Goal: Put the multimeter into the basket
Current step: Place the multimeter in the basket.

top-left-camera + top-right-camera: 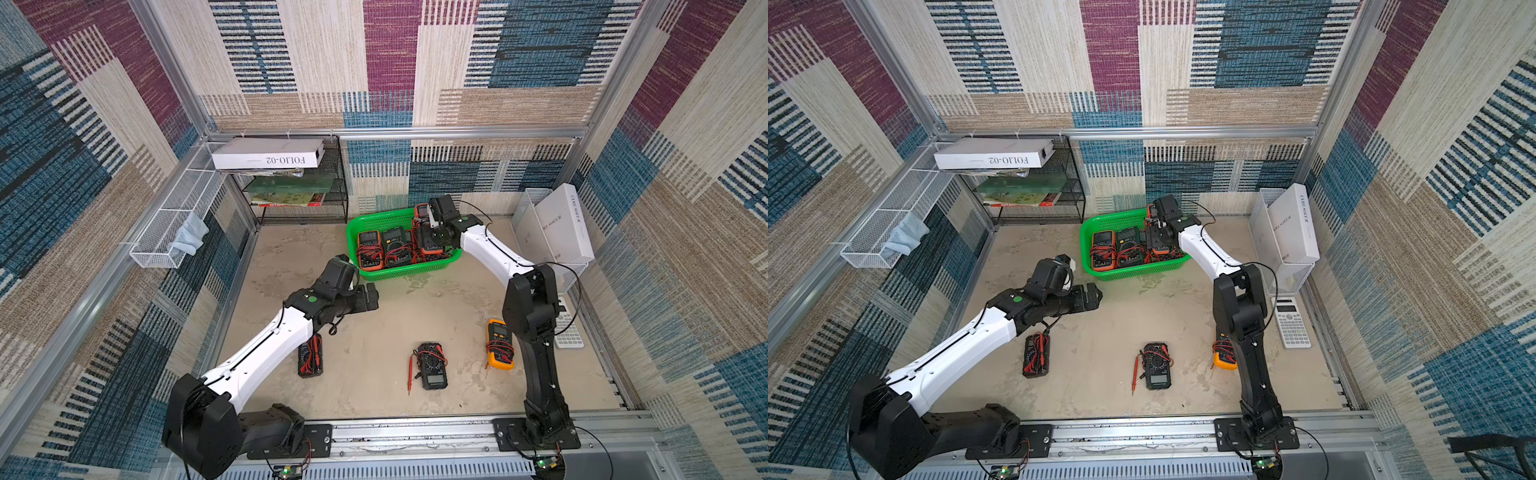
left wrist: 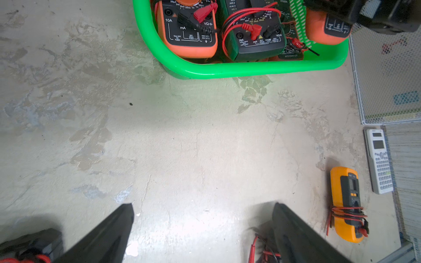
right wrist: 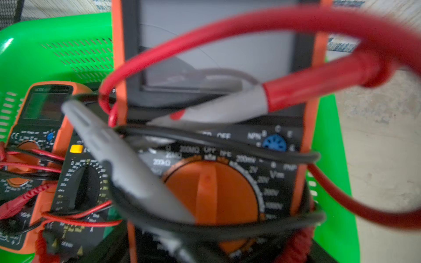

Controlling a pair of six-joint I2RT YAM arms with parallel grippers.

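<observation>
Right claw (image 1: 433, 237) grasping an orange multimeter (image 3: 211, 191) wound with leads (image 3: 227, 29), green basket (image 1: 399, 272) right beneath it, other meters (image 1: 370, 249) lying there beside the claw, left claw (image 2: 203, 205) spread wide over the bench (image 1: 395, 324), basket just ahead of it.

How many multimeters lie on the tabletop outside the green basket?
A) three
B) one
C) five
A: the black multimeter by the left arm, the middle black multimeter and the yellow multimeter all lie outside the green basket.
</observation>
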